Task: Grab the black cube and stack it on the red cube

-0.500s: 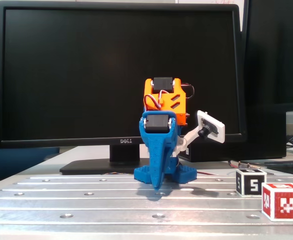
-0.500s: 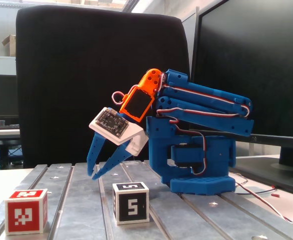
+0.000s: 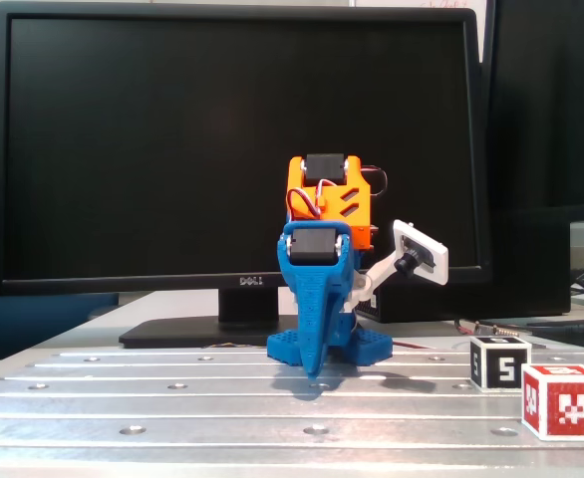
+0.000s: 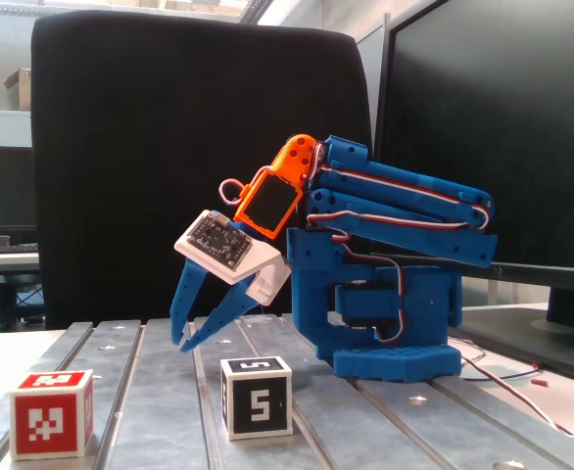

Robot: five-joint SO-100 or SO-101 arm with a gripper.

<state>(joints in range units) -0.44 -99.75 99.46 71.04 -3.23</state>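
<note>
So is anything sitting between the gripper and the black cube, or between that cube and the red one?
Nothing visible. The gripper hangs above bare table just behind the black cube, and the stretch between that cube and the red cube is bare in both fixed views.

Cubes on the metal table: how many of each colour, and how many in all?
Black cube marked 5: 1
Red cube with white pattern: 1
Total: 2 cubes, standing apart on the table; none stacked, none in the pincer.
</note>
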